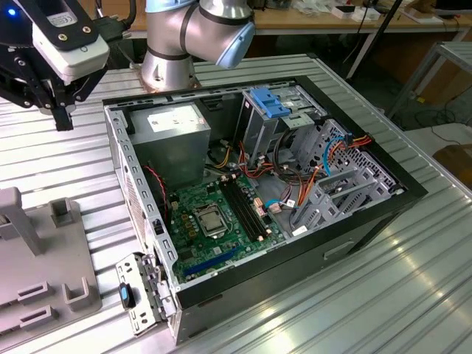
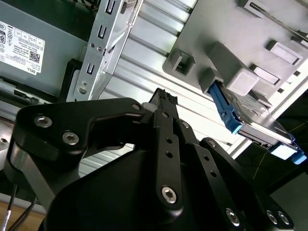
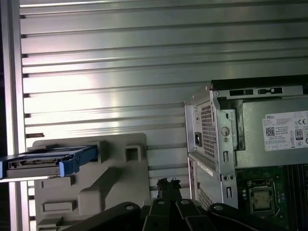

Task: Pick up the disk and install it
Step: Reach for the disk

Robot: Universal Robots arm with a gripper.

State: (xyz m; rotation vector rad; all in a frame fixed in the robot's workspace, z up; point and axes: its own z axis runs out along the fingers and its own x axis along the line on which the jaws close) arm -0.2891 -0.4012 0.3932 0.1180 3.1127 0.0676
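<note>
The disk (image 2: 250,120), a grey drive in a bright blue carrier, stands on edge in a slot of the grey holder block (image 2: 226,57); the first wrist view has the disk (image 3: 48,161) at one end of that holder (image 3: 110,178). My gripper (image 1: 63,114) hangs above the ribbed table, between the holder (image 1: 44,258) and the open computer case (image 1: 147,214). Its black fingers are shut together with nothing between them in both wrist views (image 2: 163,98) (image 3: 166,183). The gripper is apart from the disk and high over the table.
The open case holds a motherboard (image 1: 214,221), a power supply (image 1: 173,129), a light-blue bracket (image 1: 269,103) on the drive cage and orange cables (image 1: 324,169). A small blue clip (image 1: 125,295) sits on the case's near corner. The arm's base (image 1: 173,59) stands behind the case.
</note>
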